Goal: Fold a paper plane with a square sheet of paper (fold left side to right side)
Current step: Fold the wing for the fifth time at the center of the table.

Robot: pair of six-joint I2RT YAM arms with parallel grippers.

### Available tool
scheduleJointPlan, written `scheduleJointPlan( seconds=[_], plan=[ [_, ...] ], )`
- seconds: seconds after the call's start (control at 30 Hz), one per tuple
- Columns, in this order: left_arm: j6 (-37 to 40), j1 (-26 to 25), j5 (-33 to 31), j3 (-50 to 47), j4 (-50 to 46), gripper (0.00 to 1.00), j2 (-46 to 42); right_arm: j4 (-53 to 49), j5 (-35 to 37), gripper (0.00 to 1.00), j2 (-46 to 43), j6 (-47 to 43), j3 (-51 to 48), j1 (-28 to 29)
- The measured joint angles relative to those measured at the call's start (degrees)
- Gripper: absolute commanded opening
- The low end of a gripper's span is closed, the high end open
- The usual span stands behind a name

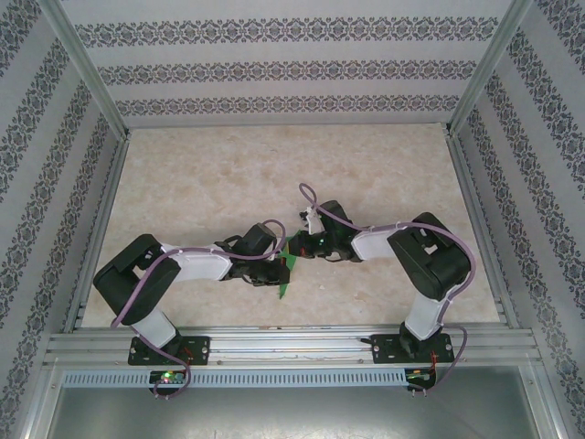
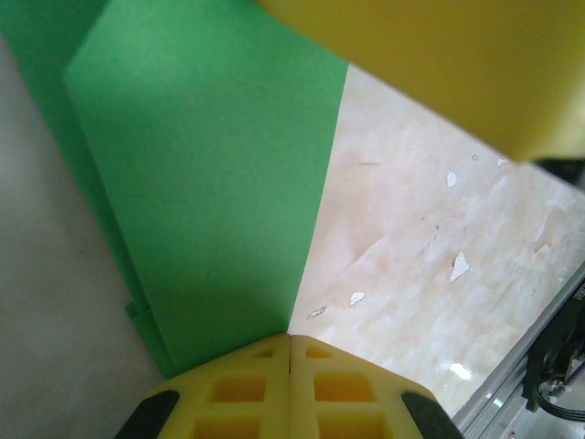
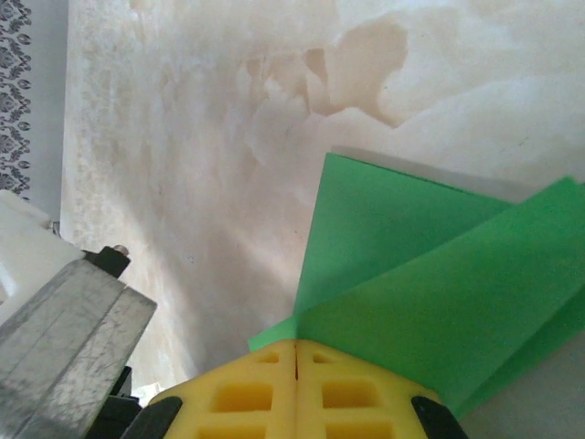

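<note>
Pressed together, my left gripper (image 2: pixel 290 340) and right gripper (image 3: pixel 296 347) each pinch the green sheet (image 2: pixel 210 183), already layered, between them near the table (image 1: pixel 228 183) front. I judge a fold is midway; next, lay it flat and crease carefully.

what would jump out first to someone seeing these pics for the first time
The bright green paper grabs the eye first, a small vivid patch held up at the middle of the pale marbled table. Up close, the left gripper and the right gripper, both yellow, are each shut on an edge of it, and the paper shows folded layers.
</note>
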Motion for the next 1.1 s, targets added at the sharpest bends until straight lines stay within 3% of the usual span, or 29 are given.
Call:
scheduleJointPlan(
  seconds=[0.7, 1.1],
  plan=[
    [-0.02, 0.0, -0.72, -0.74, -0.55, 0.0, -0.94, -7.04, 2.56, 0.0, 2.62, -2.78, 3.8, -0.17],
    [-0.02, 0.0, -0.79, -1.11, 0.04, 0.0, -1.05, -9.07, 1.33, 0.0, 3.69, -3.06, 5.53, -3.85]
  ],
)
